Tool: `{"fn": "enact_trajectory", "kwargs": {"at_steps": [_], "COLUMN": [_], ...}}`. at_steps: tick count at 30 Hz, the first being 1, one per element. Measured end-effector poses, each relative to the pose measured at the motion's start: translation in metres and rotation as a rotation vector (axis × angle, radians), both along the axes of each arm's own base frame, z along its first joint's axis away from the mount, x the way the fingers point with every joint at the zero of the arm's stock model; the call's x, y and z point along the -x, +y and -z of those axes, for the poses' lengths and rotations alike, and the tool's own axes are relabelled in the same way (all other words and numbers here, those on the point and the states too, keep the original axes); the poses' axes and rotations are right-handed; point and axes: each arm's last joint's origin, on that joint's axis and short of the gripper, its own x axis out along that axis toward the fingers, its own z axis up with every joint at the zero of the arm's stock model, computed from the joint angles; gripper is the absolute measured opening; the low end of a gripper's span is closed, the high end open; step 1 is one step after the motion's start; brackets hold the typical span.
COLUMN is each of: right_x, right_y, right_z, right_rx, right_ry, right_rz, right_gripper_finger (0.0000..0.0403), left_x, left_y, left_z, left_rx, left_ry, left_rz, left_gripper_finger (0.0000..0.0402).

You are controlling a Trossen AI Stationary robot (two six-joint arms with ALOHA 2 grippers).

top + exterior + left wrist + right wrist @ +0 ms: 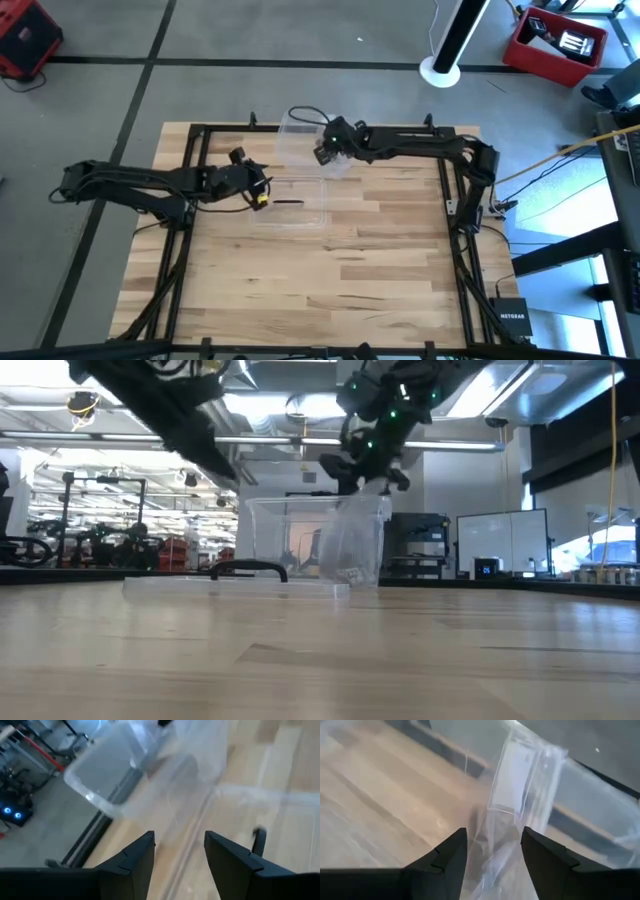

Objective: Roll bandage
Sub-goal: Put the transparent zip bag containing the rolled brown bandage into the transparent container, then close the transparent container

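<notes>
No brown bandage shows in any view. A crinkled clear plastic bag (338, 166) stands in the clear plastic box (298, 130) at the table's far middle. My right gripper (322, 152) is open just above it, with a finger on either side of the bag's top (512, 790). My left gripper (262, 192) is open and empty above the table. It is at the left end of the box's flat clear lid (295, 205). My right gripper comes at the bag's top end (495, 820) from above, one finger on each side of it. I cannot tell whether the fingers touch the plastic. The bag stands upright below the gripper, its lower end inside the box.
The lid lies flat on the table, its dark handle (250, 568) up, in front of the box (285, 530). The handle also shows in the left wrist view (258, 840). A black metal frame (190, 200) runs round the table's edges. The table's near half is bare wood.
</notes>
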Motion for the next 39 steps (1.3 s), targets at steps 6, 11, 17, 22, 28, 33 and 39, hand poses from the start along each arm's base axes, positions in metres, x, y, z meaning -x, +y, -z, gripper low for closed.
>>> {"fn": "enact_trajectory", "kwargs": {"at_steps": [6,11,17,22,28,33,39], "right_x": [0.004,0.011,0.010,0.013,0.050,0.067,0.063], "right_y": [0.004,0.002,0.015,0.046,0.104,0.153,0.187], "right_z": [-0.028,-0.033,-0.008,-0.058,-0.105,-0.081,-0.014], "right_rx": [0.068,0.133,0.093,0.188,0.181,0.064,-0.042], "right_ry": [-0.023,0.014,0.014,0.021,0.008,-0.047,-0.196], "right_rz": [-0.049,-0.015,-0.041,-0.143,-0.233,-0.260,-0.300], "right_gripper_finger": [0.0182,0.0182,0.0182,0.0182,0.0182,0.0182,0.0182], "left_x": [0.004,0.004,0.013,0.025,0.041,0.051,0.041], "left_y": [-0.004,-0.010,-0.022,-0.032,-0.036,-0.036,-0.040], "left_z": [0.013,0.008,0.010,0.003,-0.007,0.009,0.035], "left_rx": [0.038,0.073,0.149,0.217,0.330,0.457,0.505], "left_ry": [0.030,0.014,0.041,0.032,-0.017,0.030,-0.018], "left_rz": [-0.010,-0.004,-0.019,-0.027,-0.111,-0.229,-0.105], "left_gripper_finger": [0.0166,0.0166,0.0166,0.0166,0.0166,0.0166,0.0166]}}
